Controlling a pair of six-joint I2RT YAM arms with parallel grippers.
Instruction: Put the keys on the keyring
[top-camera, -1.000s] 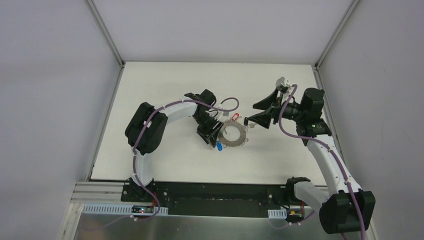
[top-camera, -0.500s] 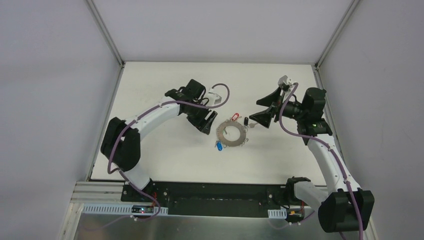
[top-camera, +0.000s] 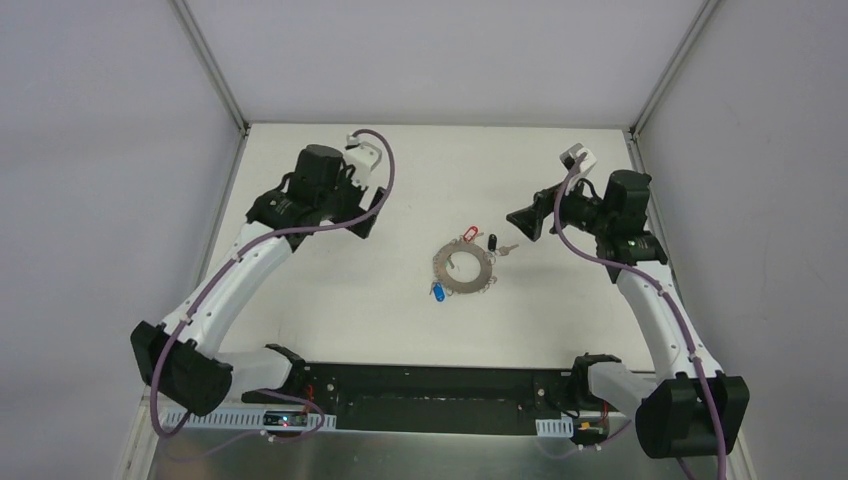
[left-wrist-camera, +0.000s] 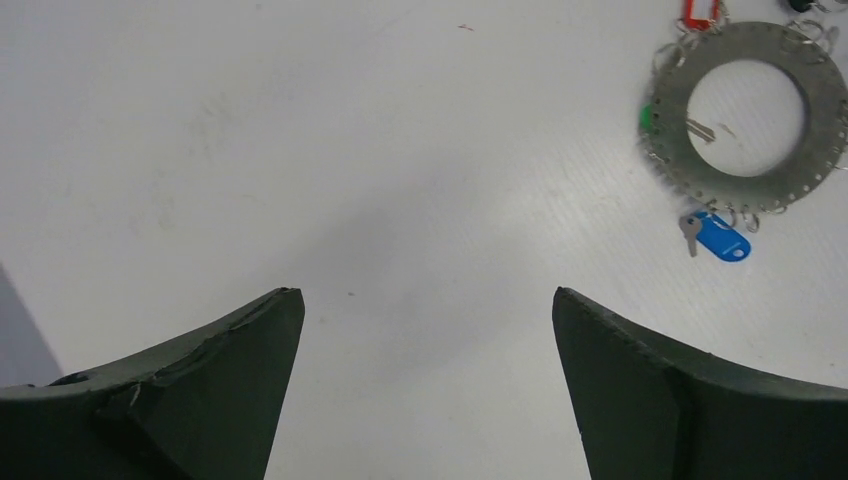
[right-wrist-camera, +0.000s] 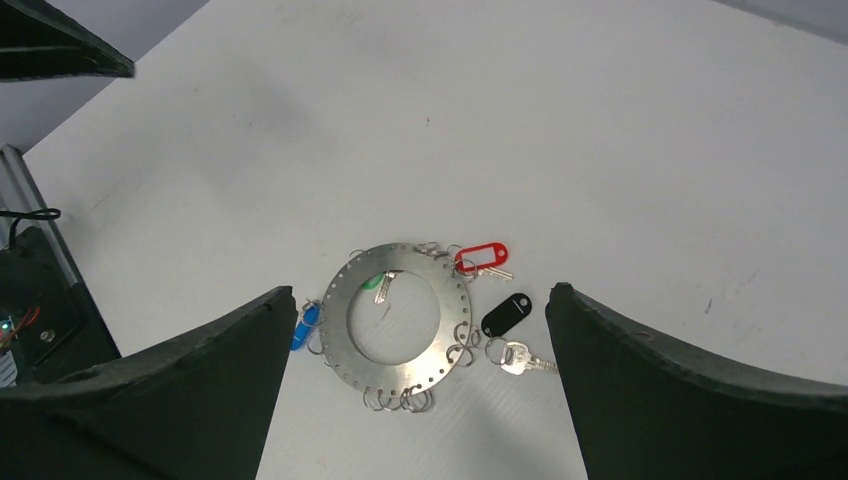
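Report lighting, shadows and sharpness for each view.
Top external: even, soft light, no glare, the keyring small but crisp. Left wrist: a broad soft shadow greys the table mid-frame; the keyring, top right, is sharp. Right wrist: keyring and keys in focus, a faint shadow patch upper left.

My left arm (top-camera: 245, 265) stretches forward on its own side, left gripper (left-wrist-camera: 428, 295) spread wide, empty. My right gripper (right-wrist-camera: 420, 290) gapes equally, empty, pointing inward and probably tilted slightly downward.
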